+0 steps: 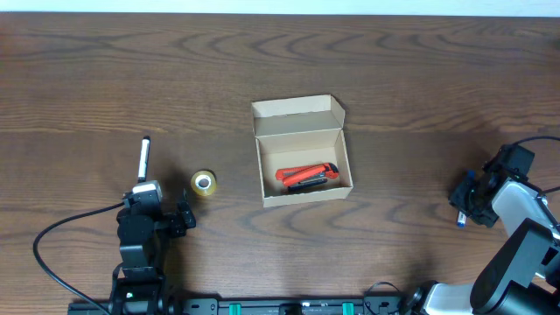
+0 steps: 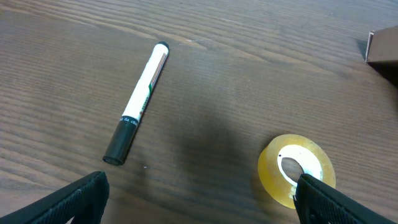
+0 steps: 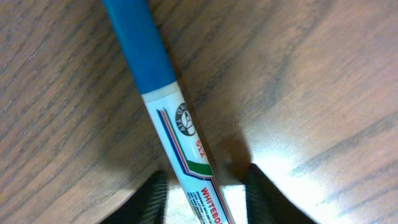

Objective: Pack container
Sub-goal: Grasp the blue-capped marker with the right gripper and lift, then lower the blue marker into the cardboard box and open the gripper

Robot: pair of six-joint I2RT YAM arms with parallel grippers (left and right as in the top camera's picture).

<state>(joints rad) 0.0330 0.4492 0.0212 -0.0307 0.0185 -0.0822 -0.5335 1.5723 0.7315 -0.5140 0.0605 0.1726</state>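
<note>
Nearest the robot, the left gripper (image 2: pixel 199 193) is held wide open and empty above the table (image 1: pixel 87 87); the roll of tape (image 2: pixel 297 168) is seen just beside one of its fingers (image 2: pixel 336 199), and a black-capped marker (image 2: pixel 138 106) lies further out, apart from the tape. On the other side, the right gripper (image 3: pixel 205 199) is set low over a blue-capped whiteboard marker (image 3: pixel 168 106), which lies between its narrowed jaws; whether the marker is actually clamped cannot be told. Further in, at the middle of the table, the container (image 1: pixel 306 194) stands with its lid flap (image 1: pixel 297 109) raised; one red-and-black tool (image 1: pixel 306 177) is already inside. The packing is judged to be at an early stage; both markers and the tape remain outside, and the lid is not yet closed.
</note>
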